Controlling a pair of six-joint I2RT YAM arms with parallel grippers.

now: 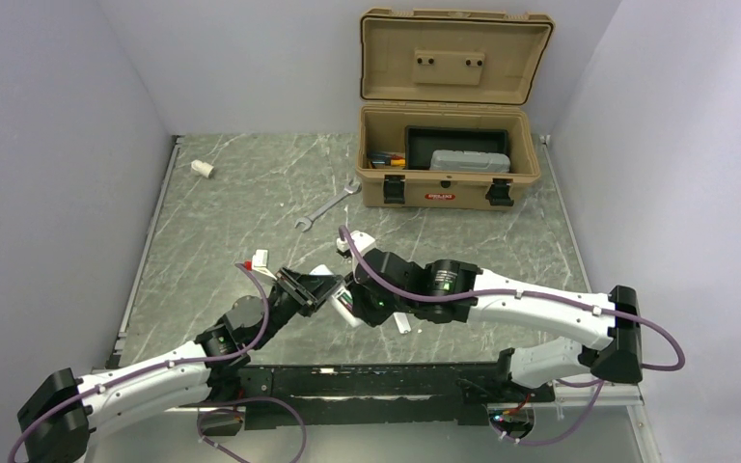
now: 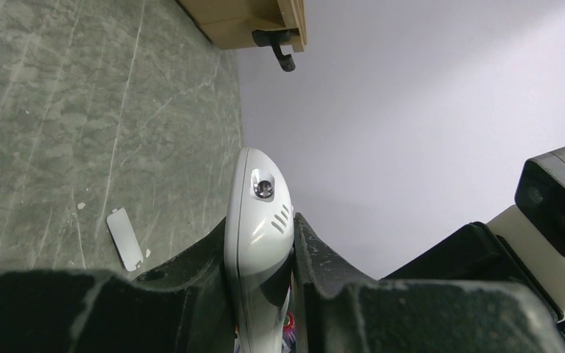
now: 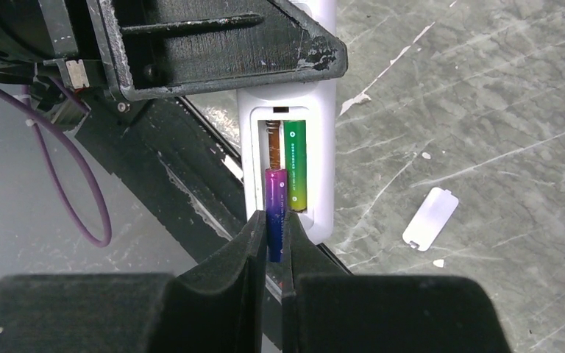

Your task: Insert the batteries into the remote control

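Observation:
The white remote control is held off the table with its back compartment open, and my left gripper is shut on its body. One green battery lies in the compartment's right slot. My right gripper is shut on a second battery, which looks purple-blue here. Its front end rests in the left slot just below the bare spring. In the top view the two grippers meet at mid-table, left and right.
The white battery cover lies flat on the marble table beside the remote. An open tan toolbox stands at the back right. A silver wrench lies in front of it, with a stubby white cylinder at the back left.

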